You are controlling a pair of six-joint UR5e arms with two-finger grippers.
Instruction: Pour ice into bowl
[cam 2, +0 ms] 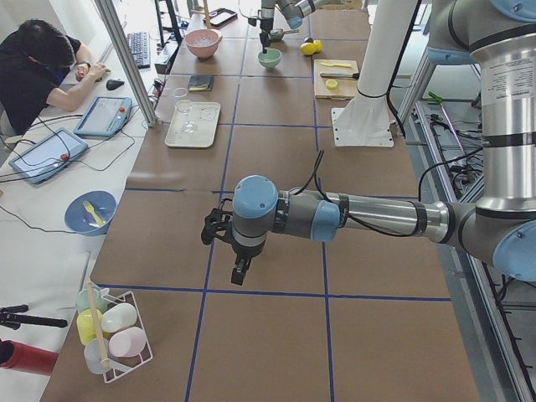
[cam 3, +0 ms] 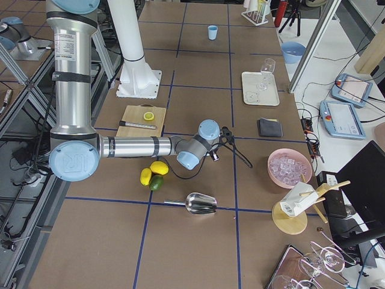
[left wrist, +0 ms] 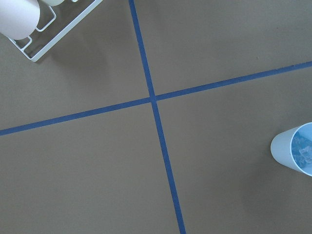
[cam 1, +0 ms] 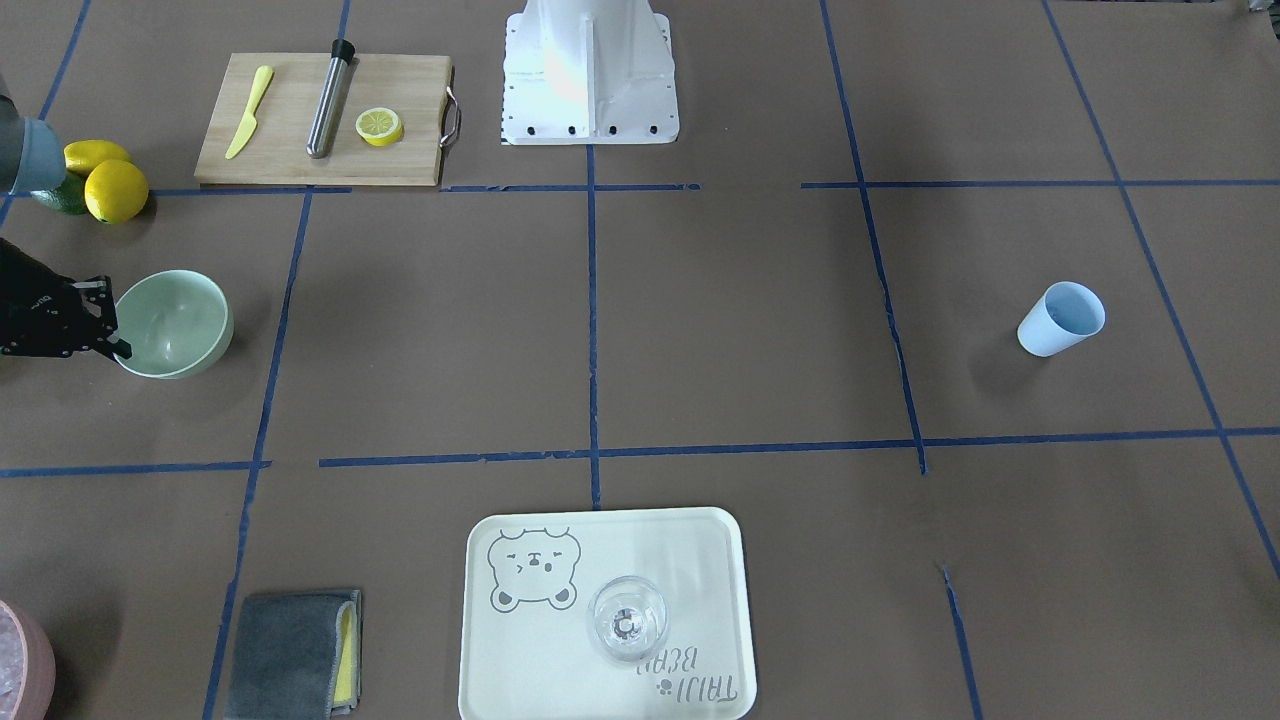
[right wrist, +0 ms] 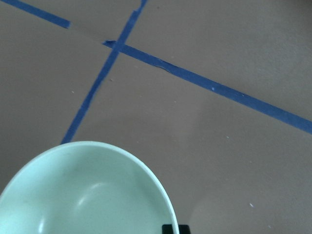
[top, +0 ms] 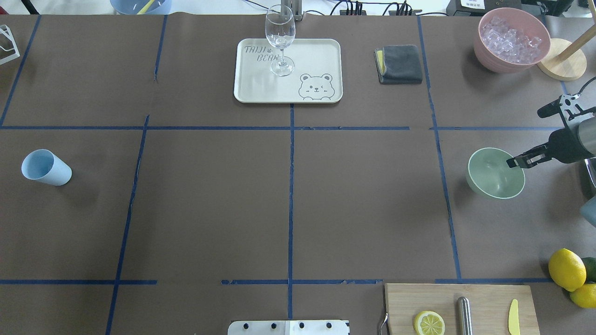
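The pale mint-green bowl [top: 493, 179] stands empty at the table's right side; it also shows in the front view [cam 1: 180, 322] and the right wrist view [right wrist: 83, 195]. My right gripper [top: 514, 162] is at its rim and shut on it, one finger [cam 1: 120, 347] over the edge. The pale blue cup [top: 45, 167] stands far left. In the left wrist view the cup [left wrist: 292, 153] holds glossy ice [left wrist: 304, 151]. My left gripper [cam 2: 240, 275] shows only in the exterior left view, above bare table. I cannot tell whether it is open or shut.
A pink container [top: 512, 39] full of ice cubes stands at the far right. A tray [top: 321, 56] with a wine glass [top: 280, 39], a grey cloth [top: 400, 64], a cutting board [top: 484, 302], lemons [top: 567, 269], a metal scoop [cam 3: 198, 205] and a wire rack [left wrist: 53, 34] are around.
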